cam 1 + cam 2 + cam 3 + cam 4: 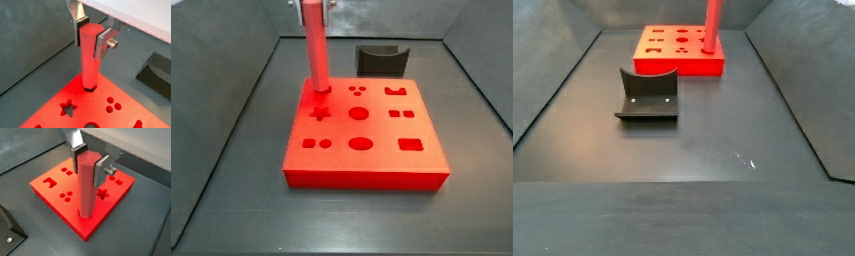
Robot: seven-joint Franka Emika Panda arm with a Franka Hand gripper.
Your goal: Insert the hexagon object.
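Observation:
The hexagon object (89, 57) is a long red-pink six-sided rod standing upright. My gripper (91, 34) is shut on its top end, one silver finger on each side; it shows the same way in a wrist view (89, 162). The rod's lower end is just over a hole at a corner of the wide flat red block (67, 190) with shaped holes. In a side view the rod (315, 50) rises over the block's far left corner (365, 135). In a side view (712, 25) it stands at the block's right end (673, 45).
A small dark curved holder (647, 95) stands on the dark floor in front of the block; it also shows in a side view (380, 60) behind the block. Grey walls (225, 100) enclose the floor on both sides.

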